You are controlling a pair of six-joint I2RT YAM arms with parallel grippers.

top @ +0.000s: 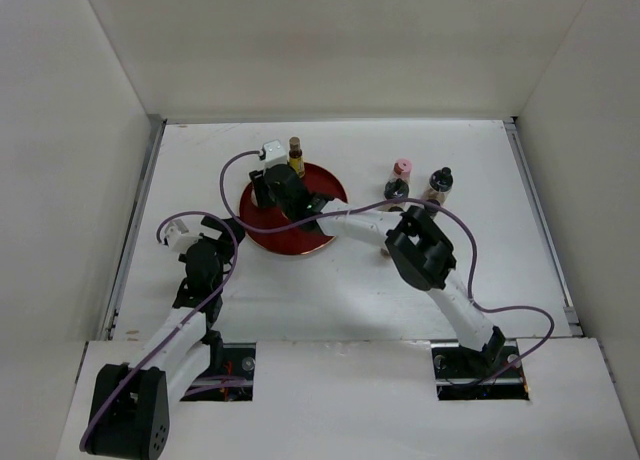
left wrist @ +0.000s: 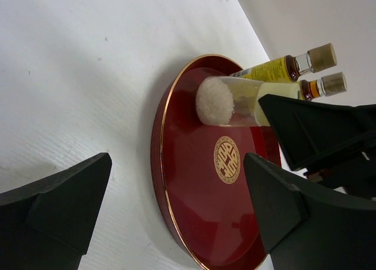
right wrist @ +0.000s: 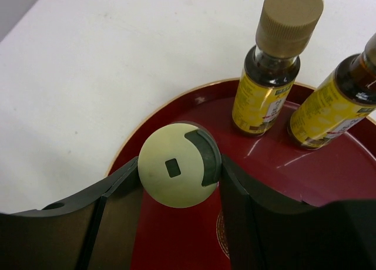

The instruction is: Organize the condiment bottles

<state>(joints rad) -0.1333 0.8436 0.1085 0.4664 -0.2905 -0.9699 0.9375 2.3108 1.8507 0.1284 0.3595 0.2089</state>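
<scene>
**A:** Where is the cream-white bottle [left wrist: 235,100]?

**B:** In the right pincer [right wrist: 179,166]. The two fingers press its pale round cap from either side, over the red tray [left wrist: 188,223]. The right arm reaches in from the right across the counter [top: 500,270].

**A:** Is it standing on the tray?

**B:** Not flat, I'd say. From the left wrist its round, fuzzy-white underside shows above the tray floor, past the gold emblem [left wrist: 227,159]. Whether any edge touches, I cannot tell.

**A:** What else is on the tray?

**B:** The first yellow bottle [right wrist: 261,100] and the second yellow bottle [right wrist: 329,114]. Both are upright with tan caps, side by side at the far rim. They are just beyond the held bottle and not touching it.

**A:** And the left pincer [left wrist: 176,164]?

**B:** Its fingers are spread wide with nothing between them. It sits low over the counter just left of the tray, facing it.

**A:** The other bottles?

**B:** They are on the counter to the right of the tray, toward the far side. There is a pink-capped bottle [top: 403,167] with dark contents. A dark-capped bottle [top: 438,183] is beside it. Both stand upright, apart from the tray.
</scene>
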